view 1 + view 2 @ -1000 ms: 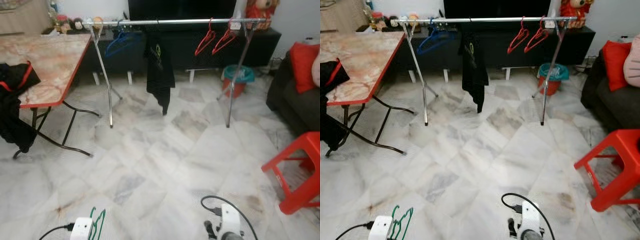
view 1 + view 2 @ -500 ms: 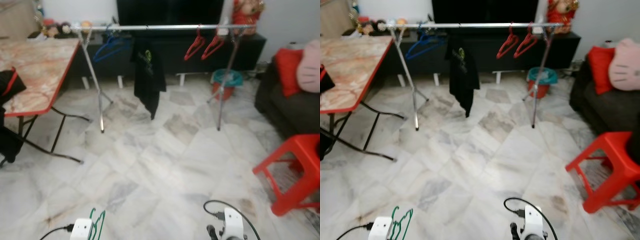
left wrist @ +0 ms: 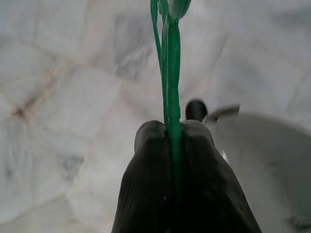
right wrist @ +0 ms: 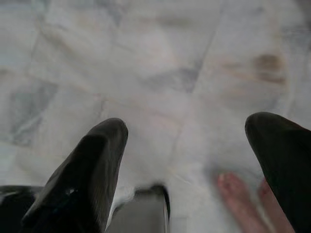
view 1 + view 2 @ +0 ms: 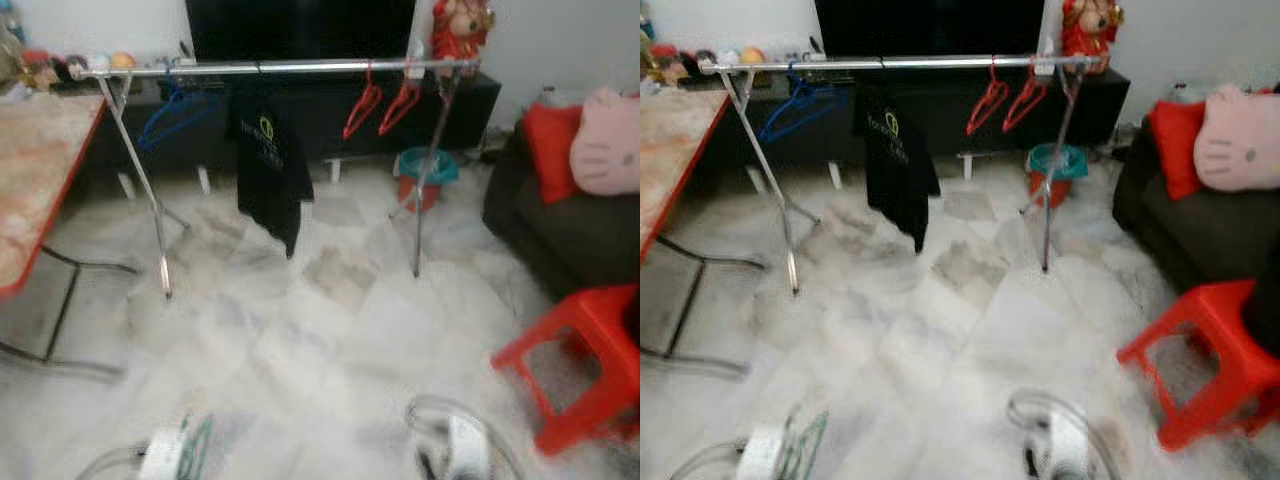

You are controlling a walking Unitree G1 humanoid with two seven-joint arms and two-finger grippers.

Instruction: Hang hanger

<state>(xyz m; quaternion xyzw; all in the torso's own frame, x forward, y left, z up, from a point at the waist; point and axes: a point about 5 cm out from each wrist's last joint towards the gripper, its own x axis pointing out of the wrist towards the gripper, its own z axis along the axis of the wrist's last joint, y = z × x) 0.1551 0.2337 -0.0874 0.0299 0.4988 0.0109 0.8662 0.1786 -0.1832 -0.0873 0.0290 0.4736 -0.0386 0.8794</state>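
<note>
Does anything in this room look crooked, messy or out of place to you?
Little stands out. The black shirt hangs lopsided on the clothes rack, one corner trailing lower than the rest. Beside it the blue hanger and two red hangers tilt at different angles. The left gripper is clamped on a green hanger.

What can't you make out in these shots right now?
- Green hanger: hook cut off by the left wrist view's top edge; left pincer covers its lower part.
- Logo on the black shirt: blurred, too small.
- Table: cut off at the eye views' left edge.
</note>
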